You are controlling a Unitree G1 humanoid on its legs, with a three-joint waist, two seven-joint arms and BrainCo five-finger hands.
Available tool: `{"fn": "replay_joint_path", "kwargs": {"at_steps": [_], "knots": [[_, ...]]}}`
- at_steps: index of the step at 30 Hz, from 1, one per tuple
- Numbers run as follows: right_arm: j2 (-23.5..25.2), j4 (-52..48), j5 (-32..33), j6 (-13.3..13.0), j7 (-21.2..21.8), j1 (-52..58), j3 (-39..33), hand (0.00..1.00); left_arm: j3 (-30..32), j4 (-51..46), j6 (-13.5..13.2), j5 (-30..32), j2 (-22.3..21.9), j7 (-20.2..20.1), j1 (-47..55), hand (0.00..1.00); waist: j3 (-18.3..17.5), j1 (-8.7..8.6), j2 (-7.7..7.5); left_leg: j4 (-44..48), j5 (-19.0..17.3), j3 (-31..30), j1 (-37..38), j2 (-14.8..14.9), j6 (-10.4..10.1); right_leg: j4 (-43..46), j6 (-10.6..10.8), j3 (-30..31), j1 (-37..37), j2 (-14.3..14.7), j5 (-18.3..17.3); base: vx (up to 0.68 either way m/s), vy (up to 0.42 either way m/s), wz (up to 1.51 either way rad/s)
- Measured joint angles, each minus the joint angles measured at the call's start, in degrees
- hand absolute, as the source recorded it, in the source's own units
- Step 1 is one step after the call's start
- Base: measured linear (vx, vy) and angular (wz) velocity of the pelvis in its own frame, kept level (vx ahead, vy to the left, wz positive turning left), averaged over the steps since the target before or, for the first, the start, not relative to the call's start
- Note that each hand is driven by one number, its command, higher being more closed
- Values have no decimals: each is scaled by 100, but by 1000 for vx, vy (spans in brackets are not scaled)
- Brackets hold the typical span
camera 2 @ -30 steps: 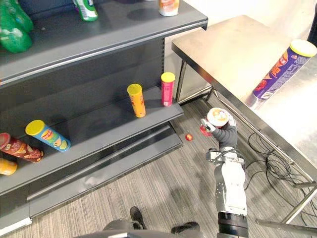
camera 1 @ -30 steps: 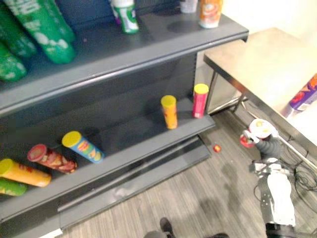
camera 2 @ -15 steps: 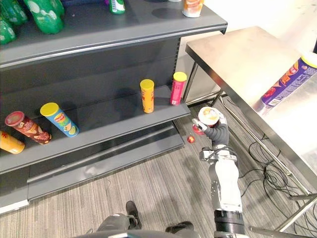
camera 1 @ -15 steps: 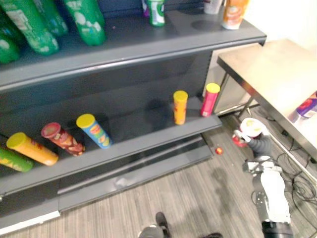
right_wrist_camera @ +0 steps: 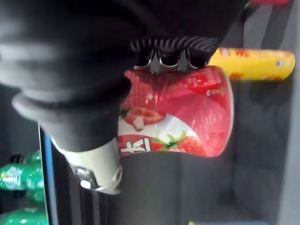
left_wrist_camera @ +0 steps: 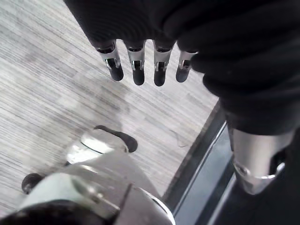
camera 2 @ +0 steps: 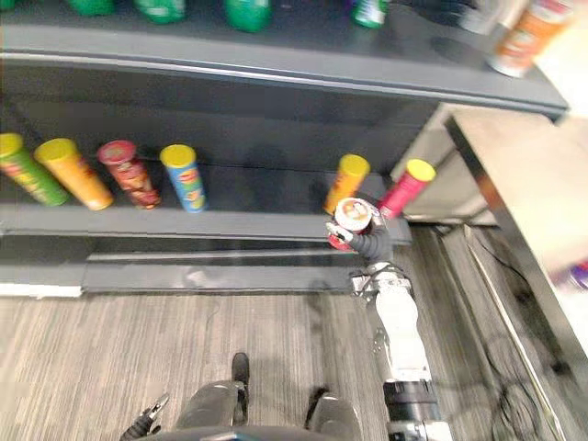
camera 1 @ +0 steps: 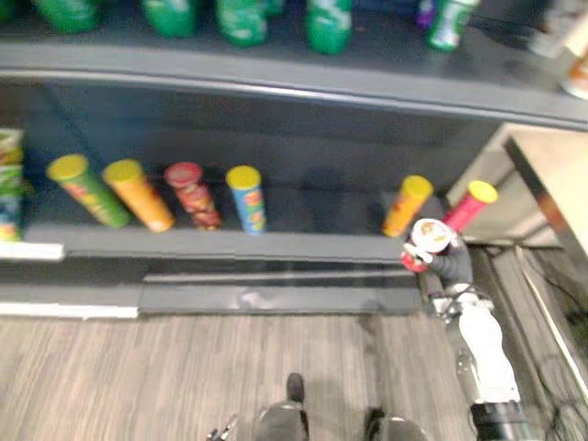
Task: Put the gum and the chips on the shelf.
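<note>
Fingers (right_wrist_camera: pixel 161 58) of the right hand (camera 2: pixel 367 243) curl over the gum (right_wrist_camera: pixel 187 112), a red tub printed with strawberries, its white lid (camera 1: pixel 430 235) turned up toward the head camera. How the thumb sits against the tub is hard to make out behind the dark cover. The hand holds the gum at the front lip of the lower shelf (camera 1: pixel 230 243), just below the yellow can (camera 1: pixel 406 204) and near the pink can (camera 1: pixel 469 204). Whether the tub touches the shelf cannot be told. The left hand (left_wrist_camera: pixel 137 65) hangs over the floor (camera 1: pixel 184 367), its fingers straight and slack, with nothing in it.

Further along the lower shelf four more cans lean in a row: a blue can (camera 1: pixel 246 197), a red can (camera 1: pixel 193 195), an orange can (camera 1: pixel 138 195) and a green can (camera 1: pixel 83 188). At the far left a green and white package (camera 1: pixel 9 184) is cut by the frame edge and too blurred to name. On the upper shelf (camera 1: pixel 276 78) the green bottles (camera 1: pixel 326 23) are cut off at the top. A blurred orange tub (camera 2: pixel 528 37) stands at that shelf's right end.

Right of the shelving a steel table (camera 2: pixel 524 175) runs out of frame. A purple smear (camera 2: pixel 579 274) at its far edge is too cut off to identify. The shelving is dark grey, and the floor is grey wood-grain plank.
</note>
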Motion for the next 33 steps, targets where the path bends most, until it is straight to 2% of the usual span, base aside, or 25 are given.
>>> {"fn": "replay_joint_path", "kwargs": {"at_steps": [1, 2, 4, 5, 6, 7, 9, 11, 13, 15, 19, 20, 28, 33], "knots": [[-1, -182, 2, 0, 6, 236, -71, 100, -60, 54, -4, 3, 7, -2, -40, 0, 10, -33, -20, 17, 2, -283, 6, -200, -3, -12, 19, 246, -7, -27, 11, 92, -84, 221], [1, -303, 2, 1, 7, 385, -76, 100, -83, 87, -6, 4, 44, -3, -35, 0, 6, -104, -27, 14, 1, -479, -2, -337, -4, -82, 144, 204, 23, -132, 85, 90, -103, 219], [0, -342, 3, 1, 21, 385, -74, 100, -96, 98, -5, 3, 75, -3, -31, 0, -19, -129, -86, -18, 41, -633, -13, -419, -63, -228, 339, 9, 83, -252, 20, 90, -158, 155], [4, -340, 3, 2, 53, 323, -45, 100, -97, 89, -3, 0, 76, -7, 19, 0, -24, -52, -75, -39, 108, -778, -93, -416, -161, -404, 434, -176, 211, -259, -138, 90, -241, 116], [5, -334, 4, 3, 142, 210, -9, 100, -81, 98, 8, -3, 77, -5, 87, 0, -23, 23, -31, -113, 198, -924, -193, -343, -272, -566, 442, -369, 227, -181, -200, 62, -224, 82], [12, -336, 6, 3, 166, 167, 11, 100, -65, 96, 7, -1, 55, -7, 118, 0, -22, 20, -18, -208, 252, -1001, -220, -296, -337, -648, 420, -480, 245, -127, -197, 55, -243, 65], [14, -326, 12, 4, 224, 183, -11, 100, -52, 106, 46, -1, -10, -25, 233, 0, -27, 1, -7, -723, 680, -1217, -175, -27, -467, -858, 314, -908, 318, 103, -123, 68, -246, 66], [17, -327, 39, 4, 232, 184, -18, 100, -54, 105, 54, 0, -18, -41, 215, 0, -34, -3, -19, -970, 880, -1272, -138, 132, -550, -971, 242, -1102, 379, 257, -85, 81, -202, 39], [19, -316, 51, 4, 242, 216, -21, 100, -54, 101, 54, 1, -25, -63, 153, 0, -34, -16, -16, -970, 882, -1295, -83, 185, -556, -1078, 213, -1197, 519, 318, -66, 90, -137, 15], [26, -281, 51, 3, 243, 342, -5, 100, -50, 91, 47, 2, -22, -69, 111, 0, -41, -77, -2, -1003, 828, -1189, 46, 187, -607, -1164, 214, -1256, 721, 306, -67, 64, -43, 5], [179, -265, 2, 14, 224, 822, -46, 100, -47, 82, 41, 106, -21, -66, 13, 0, -112, -266, 83, -1005, 674, -412, 152, 248, -565, -1342, 227, -1404, 978, 202, -70, 43, 25, 9], [192, -265, -7, 21, 227, 866, -37, 100, -44, 80, 41, 151, -7, -65, 7, 0, -113, -281, 86, -1005, 676, -406, 159, 237, -568, -1355, 232, -1402, 991, 193, -68, 57, 47, 2], [233, -191, -125, 29, 238, 994, 11, 100, -22, 99, 58, 396, 21, -86, 20, 0, -333, -288, 88, -1009, 616, -161, 278, 218, -538, -1530, 279, -1245, 1085, 165, -40, 45, 3, -12], [220, -140, -125, 35, 243, 851, 65, 100, -50, 110, 64, 732, 20, -92, 32, 0, -506, -295, 77, -1015, 519, 323, 424, 278, -559, -1605, 356, -768, 1010, 177, 19, 21, 2, -47]]}}
